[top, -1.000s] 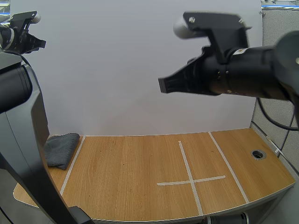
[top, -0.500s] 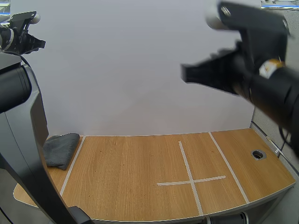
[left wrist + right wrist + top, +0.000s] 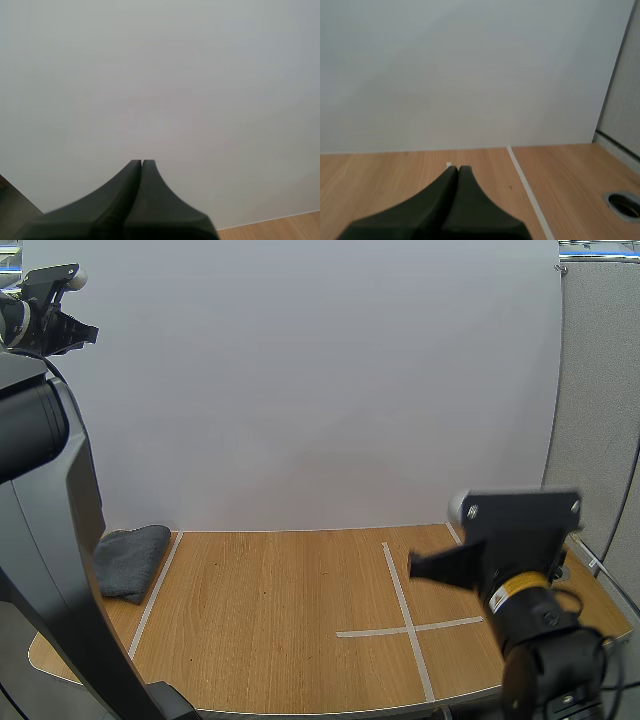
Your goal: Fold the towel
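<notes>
The grey towel (image 3: pixel 130 560) lies in the far left corner of the desk (image 3: pixel 280 640), outside the strip of white tape (image 3: pixel 155 592) that runs along that side. Part of it is hidden behind the left arm. It sits as a compact, rounded heap and not as a spread sheet. I cannot tell whether it is neatly doubled over or only bunched. Its place beyond the tape suggests it has been set outside the marked working area, which is the bare wood between the 2 long strips.

The left tool (image 3: pixel 90 334) is held high above the desk's left edge, well clear of the towel. Its fingers (image 3: pixel 125 200) are pressed together into 1 dark wedge and grasp nothing. They point at the plain wall with a sliver of desk below. That reads as a parked pose that keeps the arm out of the way.

The right tool (image 3: pixel 415 566) hangs low over the right half of the desk, near the far arm of the tape cross (image 3: pixel 408 628). Its fingers (image 3: pixel 440 200) are likewise clenched on nothing. It is aimed level along the wood toward the far edge, with the round cable hole (image 3: pixel 622 204) off to its side. It is well apart from the towel, nearly the whole desk away.

With both tools closed and empty and neither near the cloth, no folding is in hand. Either the towel is finished and put aside, or it has yet to be brought into the middle. If it has, the left tool is the nearer one and would need to open and descend to that corner.
</notes>
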`<state>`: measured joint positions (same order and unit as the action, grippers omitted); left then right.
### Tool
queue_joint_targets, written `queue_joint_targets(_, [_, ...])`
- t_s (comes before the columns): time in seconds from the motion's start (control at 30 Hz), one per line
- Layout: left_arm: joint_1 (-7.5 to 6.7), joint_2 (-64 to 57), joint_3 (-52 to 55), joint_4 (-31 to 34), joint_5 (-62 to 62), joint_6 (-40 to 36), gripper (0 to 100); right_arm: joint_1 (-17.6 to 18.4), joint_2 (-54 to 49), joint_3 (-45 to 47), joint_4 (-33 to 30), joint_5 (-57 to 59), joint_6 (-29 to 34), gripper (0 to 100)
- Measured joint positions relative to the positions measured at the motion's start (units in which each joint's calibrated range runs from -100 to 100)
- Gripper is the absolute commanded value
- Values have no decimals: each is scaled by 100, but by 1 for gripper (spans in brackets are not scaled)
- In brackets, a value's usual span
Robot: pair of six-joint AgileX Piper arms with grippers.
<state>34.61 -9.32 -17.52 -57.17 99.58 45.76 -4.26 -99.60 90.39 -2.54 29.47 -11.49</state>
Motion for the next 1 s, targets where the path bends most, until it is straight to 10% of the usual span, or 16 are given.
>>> queue_joint_targets(0.67, [0,-194,4,24,0,0,0,0,0,370,0,-57,0,0])
queue_joint_targets(0.9, [-905,-818,15,146,-25,0,0,0,0,370,0,-74,0,0])
queue_joint_targets(1.0, [-1675,-1245,15,160,-6,0,0,0,0,370,0,-74,0,0])
